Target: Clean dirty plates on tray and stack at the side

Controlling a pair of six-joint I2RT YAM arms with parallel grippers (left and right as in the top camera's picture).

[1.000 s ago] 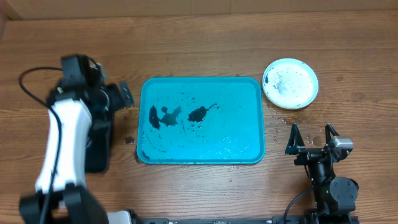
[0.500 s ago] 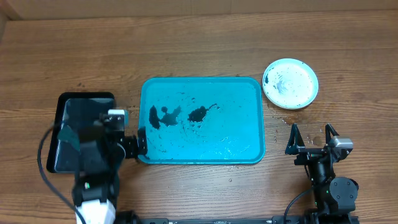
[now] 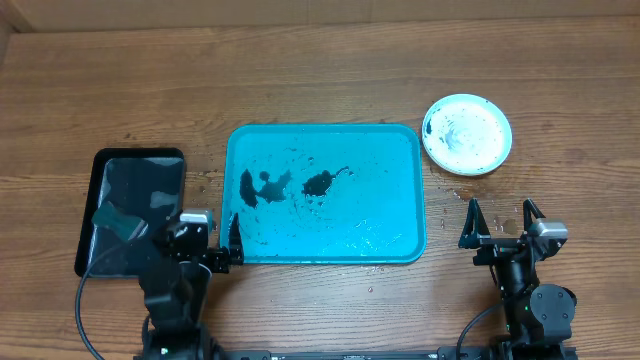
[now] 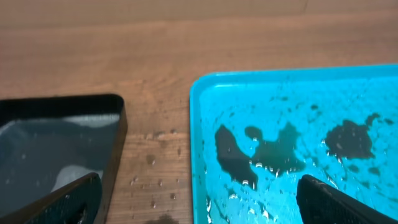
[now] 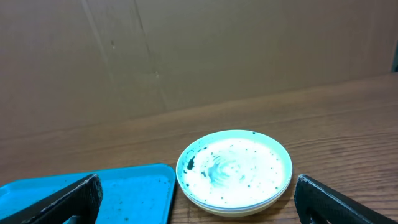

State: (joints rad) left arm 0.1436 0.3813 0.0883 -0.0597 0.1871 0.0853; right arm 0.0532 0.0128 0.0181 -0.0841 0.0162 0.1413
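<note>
The left fingers (image 4: 74, 199) stand wide apart and hold nothing. In the left wrist view one dark finger shows at the lower left corner over the black tray (image 4: 62, 102), the other at the lower right over the tray (image 4: 298, 93). Between them lies a strip of bare wooden tabletop (image 3: 320, 70) flecked with droplets. From overhead these fingers sit at the lower left of the frame, by the turquoise tray's lower left corner; they hover clear of its rim.

The right fingers (image 5: 62, 202) are spread just as wide and are also empty. They show at both lower corners of the right wrist view. Overhead they are at the lower right, over wet tabletop.

The plates (image 3: 467, 134) sit stacked on the tabletop at the upper right, just beside the tray's upper right corner and apart from the right fingers. The top plate is white with dark specks and a smear at its left edge. The tray carries no plates, only black smears (image 3: 265, 187) and water.
</note>
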